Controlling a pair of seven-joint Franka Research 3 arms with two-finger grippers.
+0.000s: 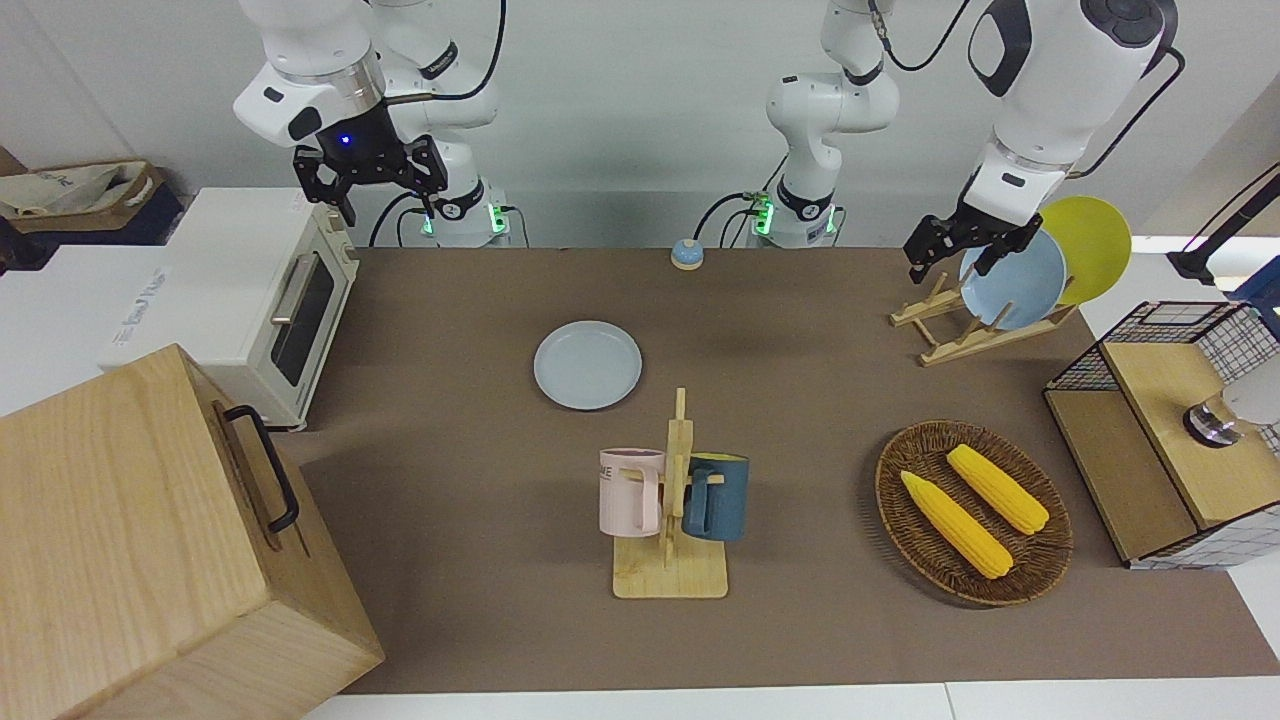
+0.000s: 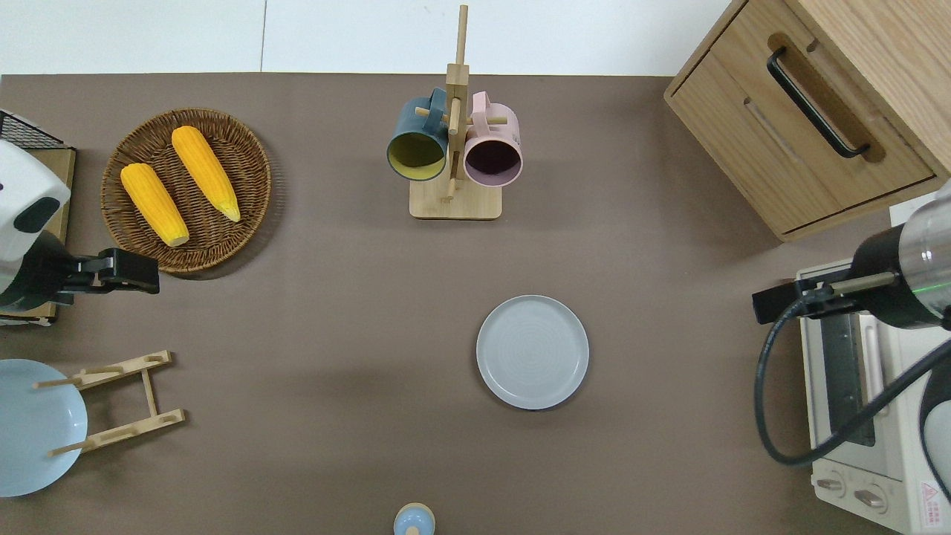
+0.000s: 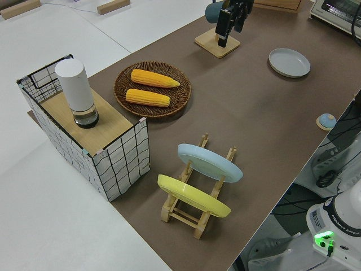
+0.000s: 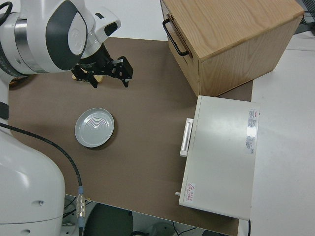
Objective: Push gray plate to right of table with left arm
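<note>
I see the gray plate [image 1: 587,364] flat on the table [image 1: 800,640], mid-bench and somewhat toward the right arm's end, nothing touching it. My left gripper [image 2: 126,270] is up in the air at the left arm's end, just off the corn basket [image 2: 223,241], fingers apart and holding nothing. Right arm parked, its fingers apart too.

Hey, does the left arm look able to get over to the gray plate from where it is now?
Probably yes. The left gripper hangs over bare table beside the corn basket, and the stretch between it and the gray plate holds nothing; the mug stand sits farther from the robots, off that line.
</note>
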